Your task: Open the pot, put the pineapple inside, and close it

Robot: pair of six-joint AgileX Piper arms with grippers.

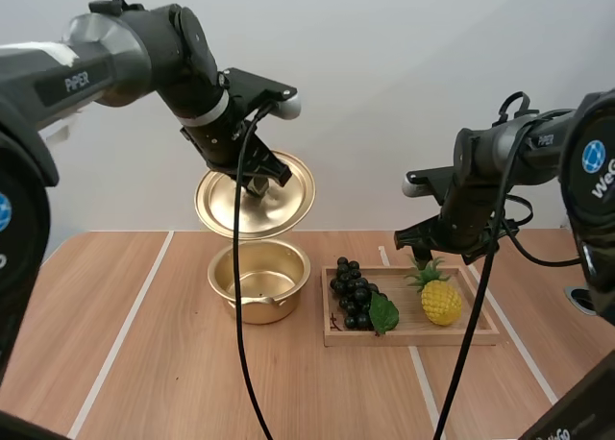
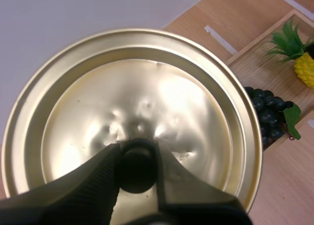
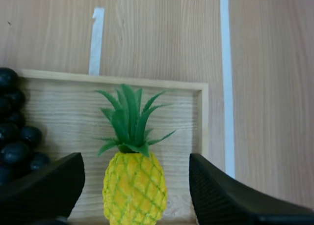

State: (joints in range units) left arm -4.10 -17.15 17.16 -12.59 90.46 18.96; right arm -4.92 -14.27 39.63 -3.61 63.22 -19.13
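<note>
Black and ribbed, the left gripper (image 2: 137, 158) is clamped on the round dark knob (image 2: 136, 172) of the shiny gold-coloured metal lid (image 2: 137, 102), one finger on either side of the knob. In the high view this gripper (image 1: 258, 183) sits left of centre in the upper half of the frame. It holds the lid (image 1: 293, 198) in the air, tilted so that its top face turns toward the camera. Directly below, in the middle of the frame, the round gold metal pot (image 1: 264, 307) stands open on the light wooden counter (image 1: 144, 363), with its inside bare. The lid hangs clear of the pot's rim.

At the right of the high view the right gripper (image 1: 432, 253) hovers just above the leafy crown of the small yellow plastic pineapple (image 1: 441, 303). The right wrist view shows its fingers spread wide, one on each side of the fruit and touching nothing. The pineapple (image 3: 133, 190) lies in the right-hand end of a shallow rectangular wooden tray (image 1: 413, 337), its green crown pointing toward the far rim. A bunch of dark, nearly black grapes (image 1: 351, 291) with a green leaf (image 1: 383, 312) fills the tray's left end, apart from the pineapple. The tray sits just right of the pot. White tape lines (image 1: 125, 330) run across the counter.
</note>
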